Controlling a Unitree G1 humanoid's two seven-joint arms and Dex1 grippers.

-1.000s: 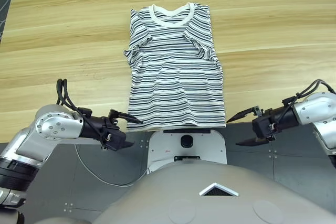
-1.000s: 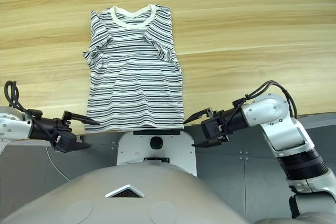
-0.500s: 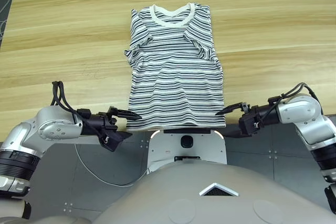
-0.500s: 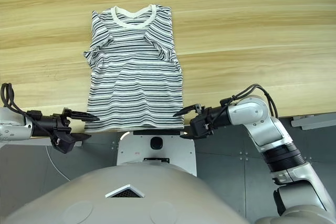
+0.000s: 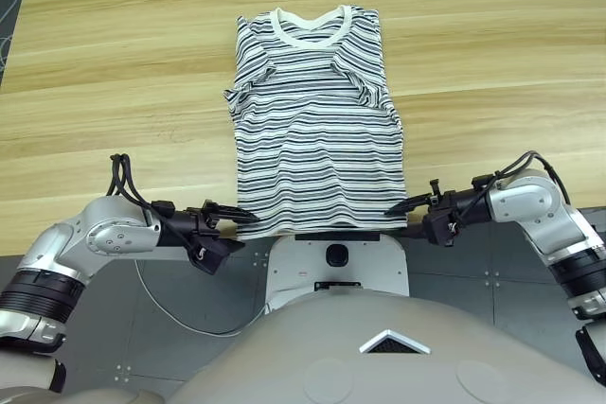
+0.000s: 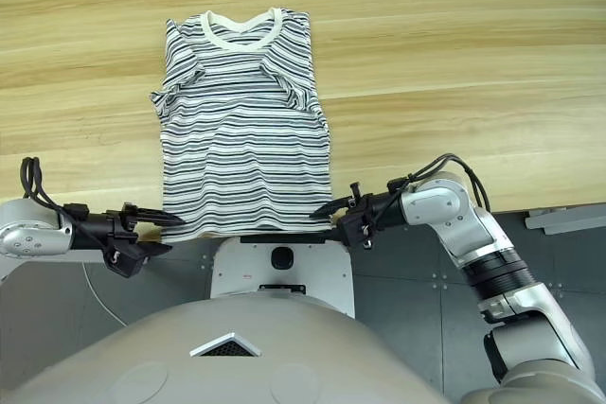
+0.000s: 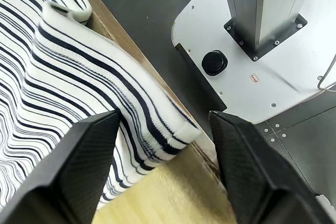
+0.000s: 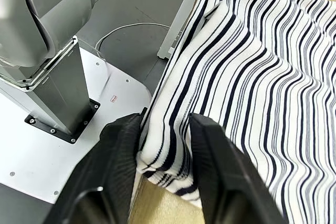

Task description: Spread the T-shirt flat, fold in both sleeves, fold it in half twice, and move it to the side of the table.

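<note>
**T-shirt** [image 5: 317,130]: striped, pale collar [image 5: 310,24]. Lies flat on the wooden table [image 5: 123,73], in the middle and directly ahead of the robot. Both sleeves are turned in over the chest, leaving a narrow upright panel. The long axis runs straight away from the robot, with the collar at the far end. The hem [image 5: 317,226] sits at the near table edge and laps slightly over it.

**Left gripper** [image 5: 230,227]: at the hem's left corner, level with the table edge. In the left wrist view its fingers [image 7: 79,171] stand apart on either side of the rolled hem corner. Both are clear of the cloth, so nothing is grasped.

**Right gripper** [image 5: 402,218]: at the hem's right corner. In the right wrist view its fingers [image 8: 118,171] sit close together with the doubled hem bunched between them. The cloth fills the gap, so the jaws look clenched on that corner.

**Governing relation:** each arm is at its own hem corner, about equally near. The rest of the shirt stretches forward from the two grippers along its long axis.

**Step in hand (judgement):** sleeves done, first half-fold about to start. That fold likely means carrying the hem forward over the body toward the collar. The left corner needs pinching first, or the hem will lift unevenly and skew.
</note>
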